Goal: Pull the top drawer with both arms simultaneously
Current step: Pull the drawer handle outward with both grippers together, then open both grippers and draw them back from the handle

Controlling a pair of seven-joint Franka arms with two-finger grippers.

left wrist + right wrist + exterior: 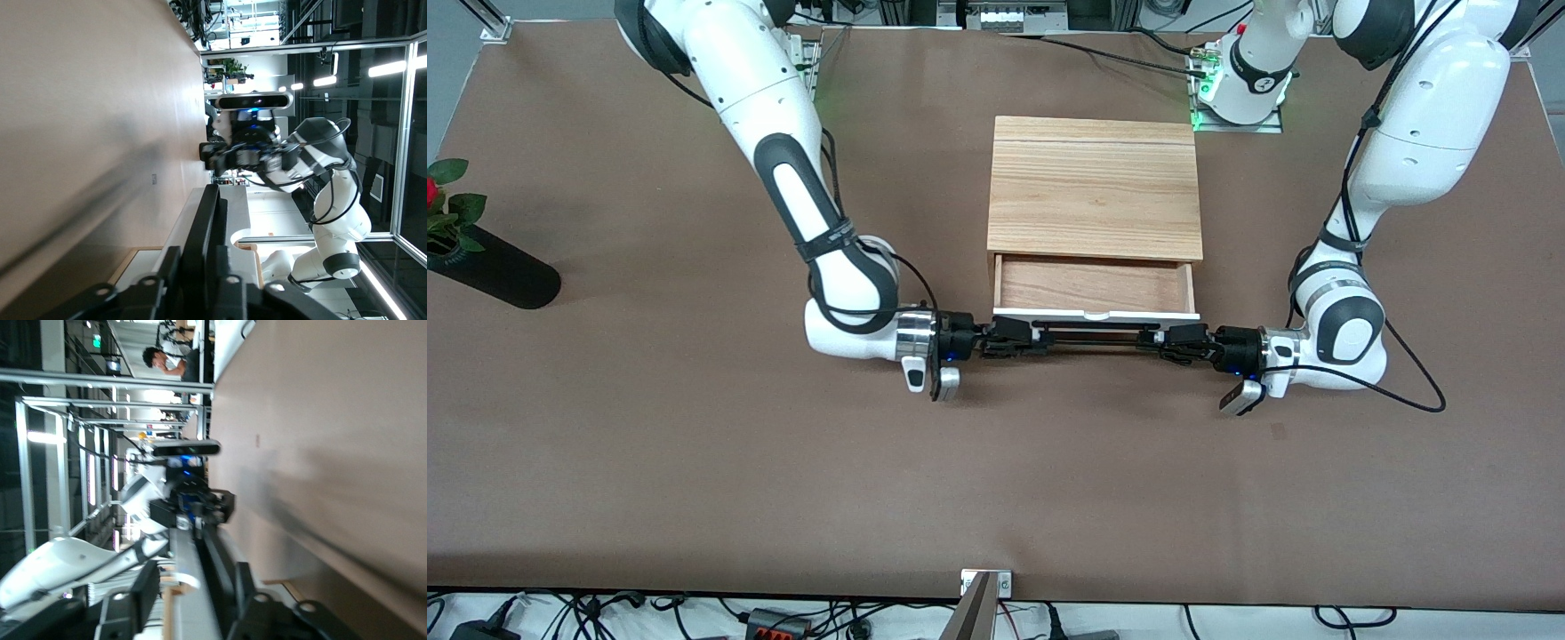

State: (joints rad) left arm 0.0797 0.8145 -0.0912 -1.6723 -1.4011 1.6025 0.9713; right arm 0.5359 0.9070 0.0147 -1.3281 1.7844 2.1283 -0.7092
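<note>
The top drawer point(1094, 286) stands partly pulled out of the cabinet, its brown wooden inside showing and its white front panel nearest the front camera. The black bar handle point(1096, 337) runs along that panel. My left gripper point(1158, 340) is shut on the handle's end toward the left arm; in the left wrist view point(210, 270) its fingers press both sides of the bar point(207, 220). My right gripper point(1035, 340) is at the handle's other end; in the right wrist view point(193, 590) its fingers stand wide apart, astride the handle point(217, 560) and the panel.
The light wood-grain cabinet top point(1094, 187) sits above the drawer. A potted plant with a red flower point(445, 222) and its dark base point(503, 277) stand at the right arm's end of the table. A loose cable point(1414, 396) lies by the left arm.
</note>
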